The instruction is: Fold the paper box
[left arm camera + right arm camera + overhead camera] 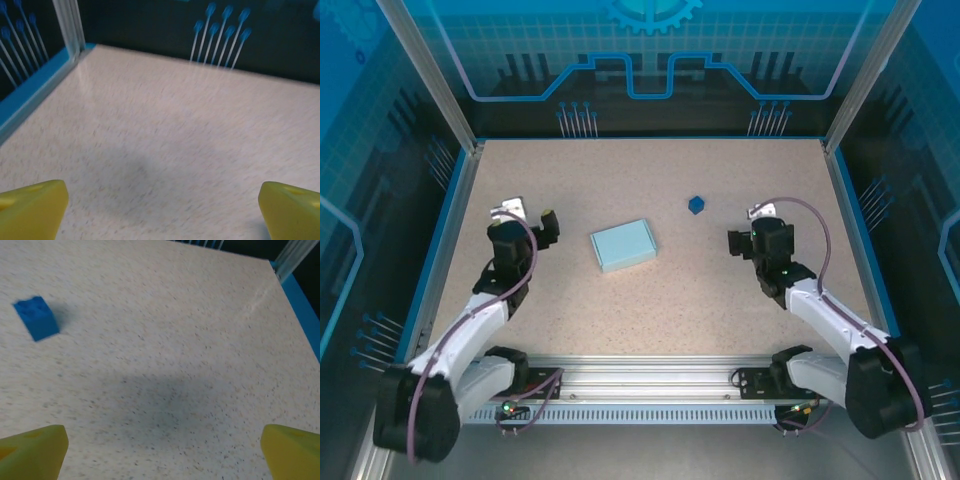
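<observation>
Paper box (pixel 623 244): you have one, a flat closed rectangle lying mid-table (pixel 720 290), between the two arms.
Blue cube (pixel 696 204): one, beyond the box to its right, apart from it.
Left gripper (pixel 160 212): two yellow fingers (pixel 31 207) spread wide over speckled tabletop.
Right gripper (pixel 162 452): two fingers spread wide, cube ahead-left.

Top external: fixed high, behind arm bases (pixel 505 372), looking down and forward over whole speckled table (pixel 720 290) to back wall (pixel 650 60). Left wrist: raised well above tabletop, facing far left corner, own yellow fingertips (pixel 30 207) in bottom corners. Right wrist: also raised, tilted down, facing far right corner. Shared with top view: dark blue cube (pixel 36 317).
</observation>
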`<state>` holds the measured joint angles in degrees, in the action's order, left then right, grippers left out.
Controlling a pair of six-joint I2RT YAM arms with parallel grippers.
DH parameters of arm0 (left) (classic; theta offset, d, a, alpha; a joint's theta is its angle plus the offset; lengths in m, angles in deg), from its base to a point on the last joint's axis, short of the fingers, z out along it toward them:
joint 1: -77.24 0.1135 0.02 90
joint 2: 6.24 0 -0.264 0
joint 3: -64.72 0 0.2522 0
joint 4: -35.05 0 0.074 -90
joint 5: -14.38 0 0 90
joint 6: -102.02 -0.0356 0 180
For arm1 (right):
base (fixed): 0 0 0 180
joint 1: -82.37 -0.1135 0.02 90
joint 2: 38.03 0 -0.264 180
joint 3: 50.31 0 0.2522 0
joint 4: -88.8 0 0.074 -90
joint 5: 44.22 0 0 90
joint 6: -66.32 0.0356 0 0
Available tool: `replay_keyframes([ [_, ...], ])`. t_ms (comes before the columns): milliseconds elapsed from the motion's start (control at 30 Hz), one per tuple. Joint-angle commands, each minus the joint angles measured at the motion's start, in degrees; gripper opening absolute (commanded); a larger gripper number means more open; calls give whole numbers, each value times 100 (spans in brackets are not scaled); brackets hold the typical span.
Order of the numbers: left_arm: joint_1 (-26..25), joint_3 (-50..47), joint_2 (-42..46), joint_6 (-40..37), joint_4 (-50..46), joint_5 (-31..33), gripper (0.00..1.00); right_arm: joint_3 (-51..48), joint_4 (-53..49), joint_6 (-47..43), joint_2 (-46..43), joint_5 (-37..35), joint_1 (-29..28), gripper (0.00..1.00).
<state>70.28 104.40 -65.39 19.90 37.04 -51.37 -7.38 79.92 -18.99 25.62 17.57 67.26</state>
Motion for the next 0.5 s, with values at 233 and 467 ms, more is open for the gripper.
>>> replay_keyframes([
  [233, 411, -239, -2098, -670, 2504, -1058, 99, -836, 3177, -434, 924, 1109, 596, 100],
  [467, 582, -402, -2944, -761, 3639, -1651, 99, -698, 3905, -720, 1728, 1810, 782, 100],
])
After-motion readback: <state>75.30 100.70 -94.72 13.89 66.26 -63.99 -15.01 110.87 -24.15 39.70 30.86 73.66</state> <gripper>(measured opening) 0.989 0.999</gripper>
